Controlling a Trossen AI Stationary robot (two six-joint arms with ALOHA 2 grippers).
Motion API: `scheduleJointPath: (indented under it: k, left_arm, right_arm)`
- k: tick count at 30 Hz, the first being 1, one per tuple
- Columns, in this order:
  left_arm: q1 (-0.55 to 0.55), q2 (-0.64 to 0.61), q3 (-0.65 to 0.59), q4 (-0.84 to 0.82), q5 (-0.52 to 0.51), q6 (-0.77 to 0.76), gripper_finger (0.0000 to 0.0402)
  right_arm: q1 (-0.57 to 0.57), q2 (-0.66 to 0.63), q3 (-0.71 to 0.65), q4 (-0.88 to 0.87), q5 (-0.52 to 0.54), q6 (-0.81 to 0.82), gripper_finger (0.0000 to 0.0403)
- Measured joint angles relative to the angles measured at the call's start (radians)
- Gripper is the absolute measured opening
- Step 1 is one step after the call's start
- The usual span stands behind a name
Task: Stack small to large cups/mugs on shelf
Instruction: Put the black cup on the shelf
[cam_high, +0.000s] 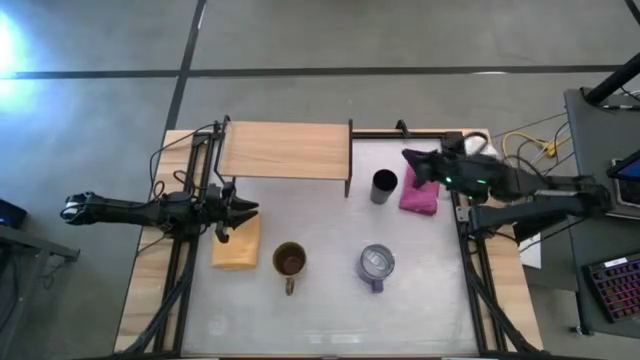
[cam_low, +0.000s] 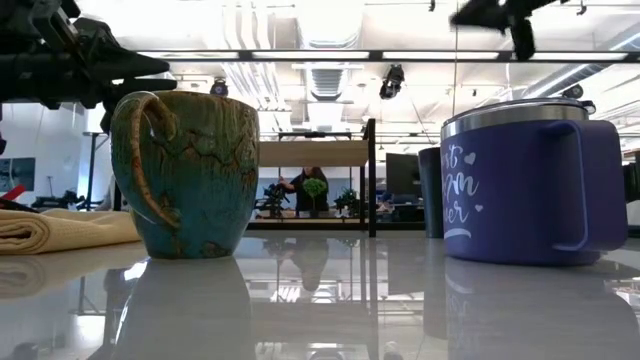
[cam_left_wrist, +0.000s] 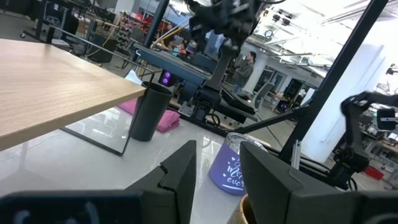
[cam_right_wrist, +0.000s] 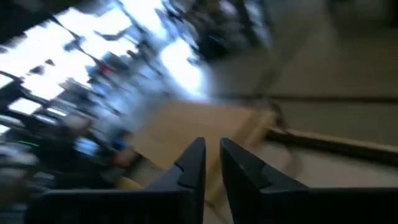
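Note:
The light-wood shelf (cam_high: 285, 150) stands at the table's far left. The small black cup (cam_high: 383, 186) stands upright on the table by the shelf's right leg. It also shows in the left wrist view (cam_left_wrist: 149, 112). The olive-brown mug (cam_high: 290, 260) and the purple mug with a silvery top (cam_high: 376, 264) stand upright near the front. My left gripper (cam_high: 245, 209) is open and empty, over the far edge of the yellow pad. My right gripper (cam_high: 408, 158) is shut and empty, raised above the pink cloth, right of the black cup.
A folded yellow-tan pad (cam_high: 237, 246) lies left of the olive-brown mug. A pink cloth (cam_high: 420, 195) lies right of the black cup. Black frame rails run along both table sides. There is bare tabletop between the shelf and the two mugs.

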Motion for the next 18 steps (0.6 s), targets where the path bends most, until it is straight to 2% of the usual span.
scheduleJointPath:
  k: [4,7,12,18]
  left_arm:
    - [0.0,0.0,0.0,0.0,0.0,0.0,0.0109]
    - [0.0,0.0,0.0,0.0,0.0,0.0,0.0109]
    - [0.0,0.0,0.0,0.0,0.0,0.0,0.0109]
    - [0.0,0.0,0.0,0.0,0.0,0.0,0.0109]
  right_arm:
    - [-0.046,0.185,0.247,-0.549,-0.006,0.23,0.0092]
    - [-0.076,0.274,0.356,-0.755,-0.077,0.29,0.0129]
    - [-0.173,0.353,0.428,-0.819,-0.233,0.239,0.0186]
    - [-0.416,0.433,0.41,-0.824,-0.475,0.101,0.0218]
